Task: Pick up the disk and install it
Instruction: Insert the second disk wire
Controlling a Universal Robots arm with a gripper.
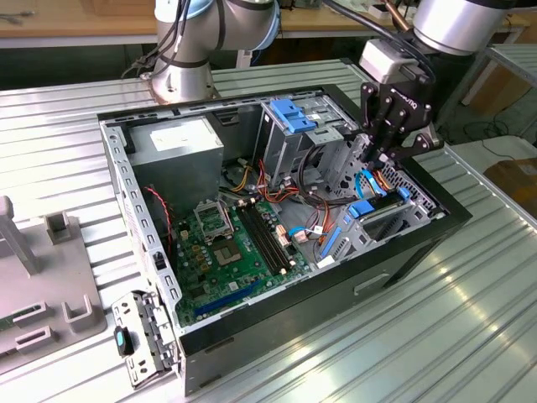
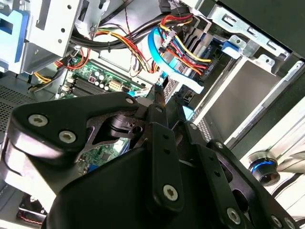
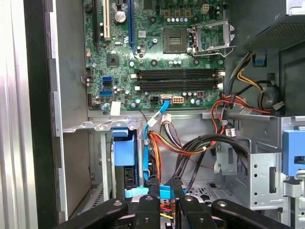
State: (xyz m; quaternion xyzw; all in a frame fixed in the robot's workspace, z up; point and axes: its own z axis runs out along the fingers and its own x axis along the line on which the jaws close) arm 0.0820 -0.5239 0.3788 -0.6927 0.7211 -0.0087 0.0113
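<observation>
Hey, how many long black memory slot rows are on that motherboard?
4. They lie side by side on the green motherboard: one pair next to the CPU socket, the other pair just beyond it. Closely packed slots may merge together.

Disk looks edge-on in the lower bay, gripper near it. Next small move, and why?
Probably a short, slow push along the slot. In the first wrist view the gripper sits at the light-blue cable, clear of the blue rail of the disk, which stands edge-on in the drive bay beside the orange and yellow cables. I cannot tell whether it is fully seated, so keep the move small.
</observation>
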